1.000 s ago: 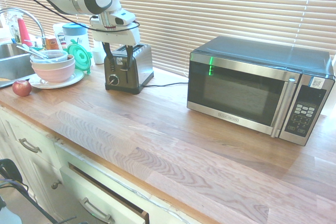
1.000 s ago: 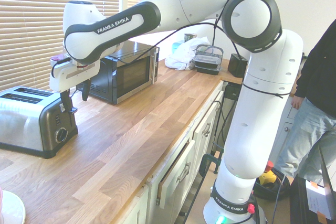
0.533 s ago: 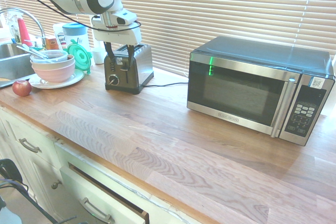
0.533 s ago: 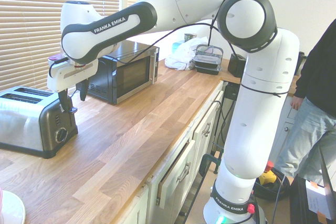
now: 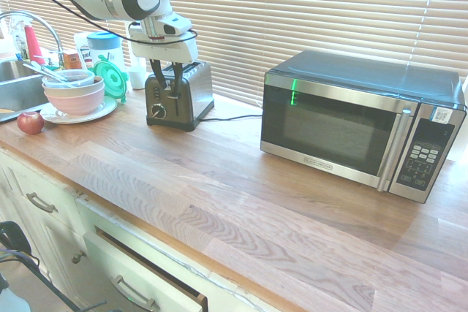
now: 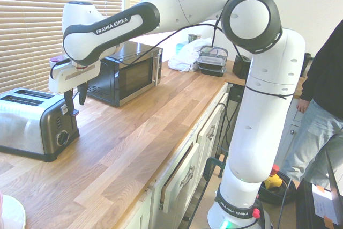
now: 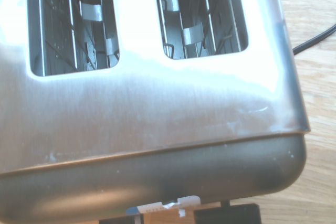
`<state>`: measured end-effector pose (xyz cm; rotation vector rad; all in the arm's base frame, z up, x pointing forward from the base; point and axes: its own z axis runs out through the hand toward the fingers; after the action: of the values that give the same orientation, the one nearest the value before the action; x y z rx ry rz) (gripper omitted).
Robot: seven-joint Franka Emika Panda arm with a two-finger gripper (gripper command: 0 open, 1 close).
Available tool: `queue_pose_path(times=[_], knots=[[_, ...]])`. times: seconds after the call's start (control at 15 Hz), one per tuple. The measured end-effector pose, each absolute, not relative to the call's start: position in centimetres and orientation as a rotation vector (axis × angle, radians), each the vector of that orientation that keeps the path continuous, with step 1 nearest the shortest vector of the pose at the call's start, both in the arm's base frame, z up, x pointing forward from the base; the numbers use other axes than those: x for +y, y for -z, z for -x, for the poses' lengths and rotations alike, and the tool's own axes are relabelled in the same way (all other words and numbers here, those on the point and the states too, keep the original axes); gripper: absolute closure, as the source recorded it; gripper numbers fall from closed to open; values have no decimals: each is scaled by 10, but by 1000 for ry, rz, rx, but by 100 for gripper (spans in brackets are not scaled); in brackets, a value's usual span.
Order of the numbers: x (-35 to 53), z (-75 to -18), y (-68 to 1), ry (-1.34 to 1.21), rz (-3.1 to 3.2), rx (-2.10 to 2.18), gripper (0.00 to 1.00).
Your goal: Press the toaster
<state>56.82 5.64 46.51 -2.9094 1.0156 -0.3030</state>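
First exterior view: my camera sits in front of surface, looking across it toward blinds; toaster left, microwave right, mid distance. Second exterior view: I look along surface from toaster end; toaster near left, microwave behind, arm entering from right. Both share toaster, microwave. Wrist view: very close, straight down on toaster top.

The table lies bare and wide between the toaster and the microwave, leaving open passage there and along the front edge. Beside the toaster's other flank, stacked bowls, a green lid and an apple crowd the way. Window blinds close off the back.
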Motion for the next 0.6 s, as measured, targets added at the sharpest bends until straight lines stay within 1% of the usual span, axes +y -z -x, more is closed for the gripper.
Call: queue_pose_path(times=[0.6], knots=[[59, -570, -464, 302, 2911, 1010, 100]])
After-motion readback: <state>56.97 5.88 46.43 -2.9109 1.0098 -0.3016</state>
